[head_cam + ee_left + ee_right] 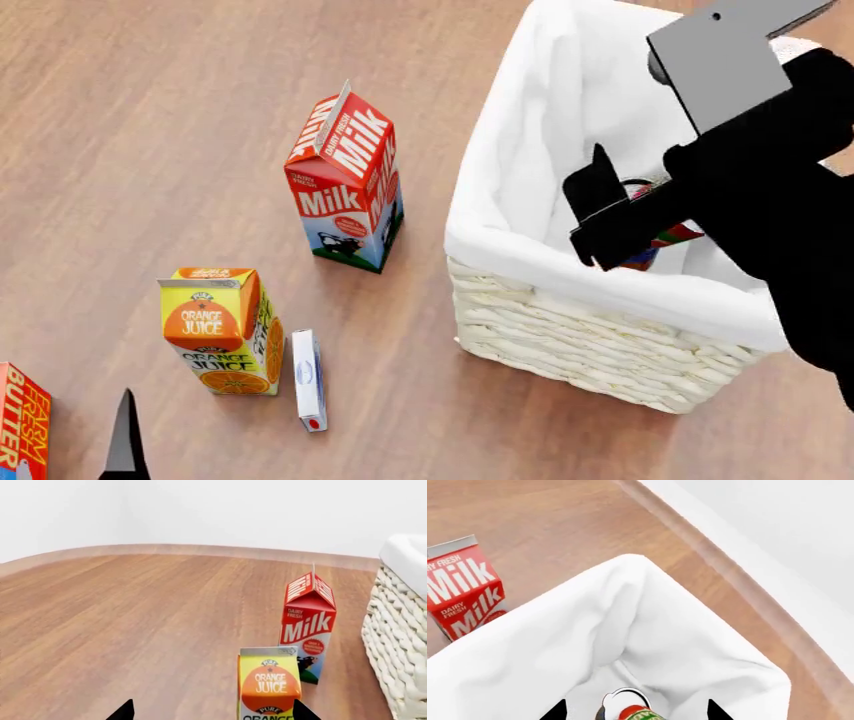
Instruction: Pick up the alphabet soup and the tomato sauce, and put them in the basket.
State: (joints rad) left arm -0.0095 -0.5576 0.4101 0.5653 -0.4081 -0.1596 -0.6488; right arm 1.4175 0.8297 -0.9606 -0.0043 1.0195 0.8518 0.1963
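The basket (587,330) stands at the right, its white cloth lining (627,610) folded over the rim. My right gripper (625,225) hangs over its inside, jaws wide apart and empty. Right below it the tomato sauce (642,714), red with a green band, lies in the basket, and it also shows in the head view (677,232). A bit of blue label beside it is the alphabet soup (641,259), mostly hidden by the gripper. My left gripper (213,712) is open and empty, low over the table next to the orange juice carton (268,687).
A milk carton (344,185) stands left of the basket. The orange juice carton (220,330) stands nearer me, with a small white box (308,380) lying beside it. A butter box (20,425) is at the left edge. The table's far edge (200,549) meets a white wall.
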